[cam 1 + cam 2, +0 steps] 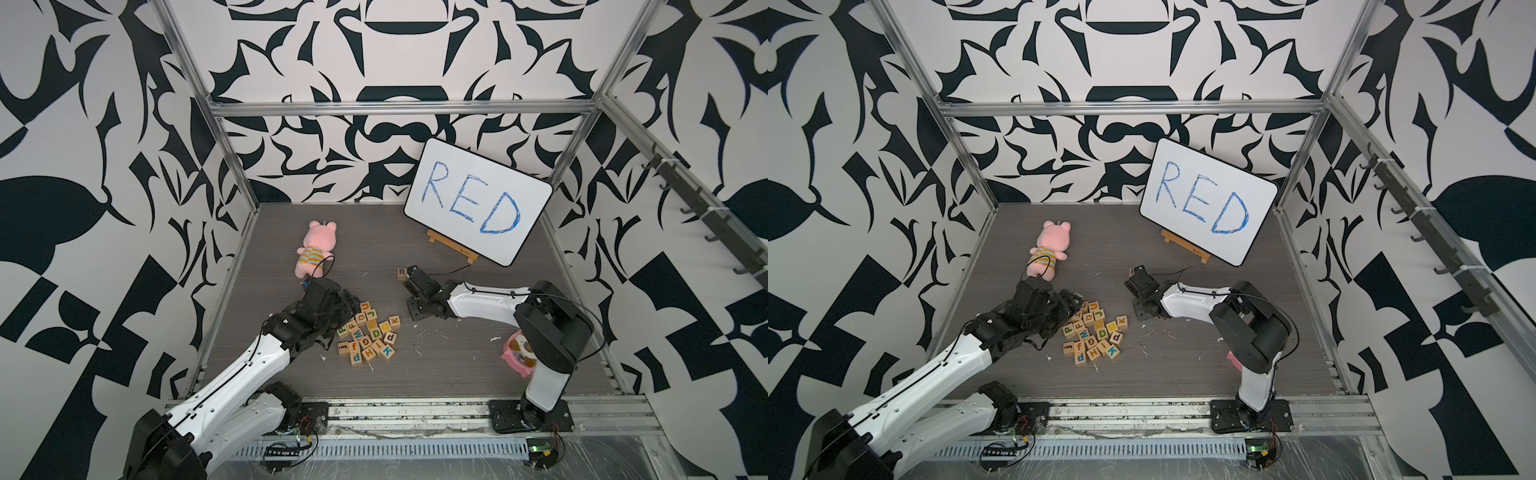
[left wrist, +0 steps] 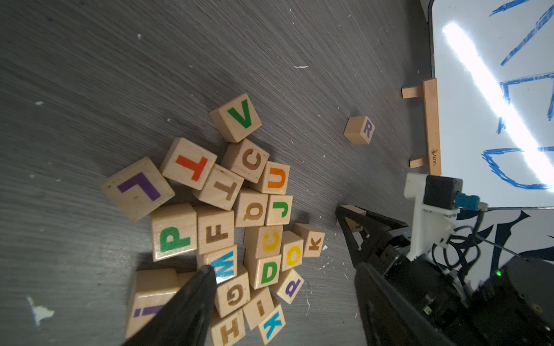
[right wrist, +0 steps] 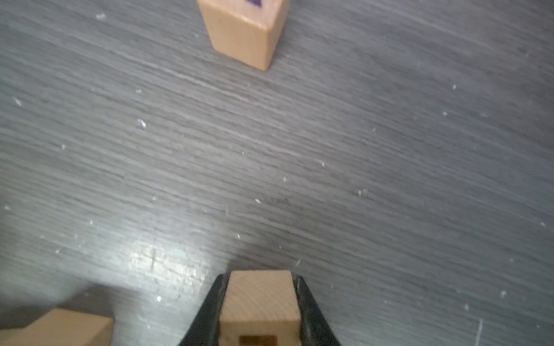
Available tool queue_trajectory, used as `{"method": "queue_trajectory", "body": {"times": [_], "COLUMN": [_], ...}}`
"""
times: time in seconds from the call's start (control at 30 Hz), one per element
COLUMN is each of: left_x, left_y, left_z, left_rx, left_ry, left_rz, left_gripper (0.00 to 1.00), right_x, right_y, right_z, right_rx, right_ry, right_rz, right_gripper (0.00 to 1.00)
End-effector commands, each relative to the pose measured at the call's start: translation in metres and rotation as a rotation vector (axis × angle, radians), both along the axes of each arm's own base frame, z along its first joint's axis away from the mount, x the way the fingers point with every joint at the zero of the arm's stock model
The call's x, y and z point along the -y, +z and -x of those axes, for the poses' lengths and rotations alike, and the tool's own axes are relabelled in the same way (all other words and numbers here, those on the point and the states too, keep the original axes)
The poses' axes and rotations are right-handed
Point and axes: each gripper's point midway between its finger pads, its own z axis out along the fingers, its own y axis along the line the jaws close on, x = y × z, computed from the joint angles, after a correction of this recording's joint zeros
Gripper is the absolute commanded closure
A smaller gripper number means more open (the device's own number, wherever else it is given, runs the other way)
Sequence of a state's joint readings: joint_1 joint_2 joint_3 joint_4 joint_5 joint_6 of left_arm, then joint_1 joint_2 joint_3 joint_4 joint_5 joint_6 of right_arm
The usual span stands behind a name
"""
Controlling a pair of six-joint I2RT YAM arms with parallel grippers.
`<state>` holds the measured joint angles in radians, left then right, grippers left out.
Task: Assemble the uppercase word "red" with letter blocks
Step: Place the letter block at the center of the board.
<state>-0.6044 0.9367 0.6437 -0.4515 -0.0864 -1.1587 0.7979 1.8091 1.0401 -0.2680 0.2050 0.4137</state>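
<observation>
Right gripper (image 3: 260, 278) pinches a wooden block (image 3: 260, 302); the R block (image 3: 245, 33) stands straight ahead, apart, bare table (image 3: 299, 149) between; left gripper's (image 1: 351, 303) open.

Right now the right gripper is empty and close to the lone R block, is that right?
No. The right gripper is not empty: it is shut on a wooden block, as the right wrist view shows. It is close to the lone R block.
</observation>
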Motion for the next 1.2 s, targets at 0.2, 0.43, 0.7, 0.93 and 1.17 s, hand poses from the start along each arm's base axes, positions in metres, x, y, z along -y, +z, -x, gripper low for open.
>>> {"method": "queue_trajectory", "body": {"times": [0.2, 0.43, 0.7, 0.93, 1.17], "left_x": [0.001, 0.004, 0.006, 0.005, 0.005], "left_y": [-0.007, -0.005, -0.001, -0.004, -0.005], "left_z": [0.001, 0.000, -0.001, 0.000, 0.000], "left_rx": [-0.011, -0.005, 0.006, 0.001, 0.003], "left_ry": [-0.011, -0.019, -0.028, -0.025, -0.021], "left_rz": [-0.009, 0.001, 0.013, 0.010, 0.012], "left_gripper": [0.22, 0.22, 0.22, 0.22, 0.22], "right_x": [0.013, 0.032, 0.042, 0.050, 0.058], "right_y": [0.002, 0.005, 0.010, 0.010, 0.014], "right_z": [0.005, 0.014, 0.017, 0.021, 0.013], "right_rx": [-0.006, 0.011, 0.015, 0.001, -0.005], "right_ry": [-0.007, -0.041, -0.073, -0.090, -0.141], "right_rz": [0.033, 0.060, 0.043, 0.031, -0.024], "right_gripper": [0.55, 0.51, 0.52, 0.52, 0.55]}}
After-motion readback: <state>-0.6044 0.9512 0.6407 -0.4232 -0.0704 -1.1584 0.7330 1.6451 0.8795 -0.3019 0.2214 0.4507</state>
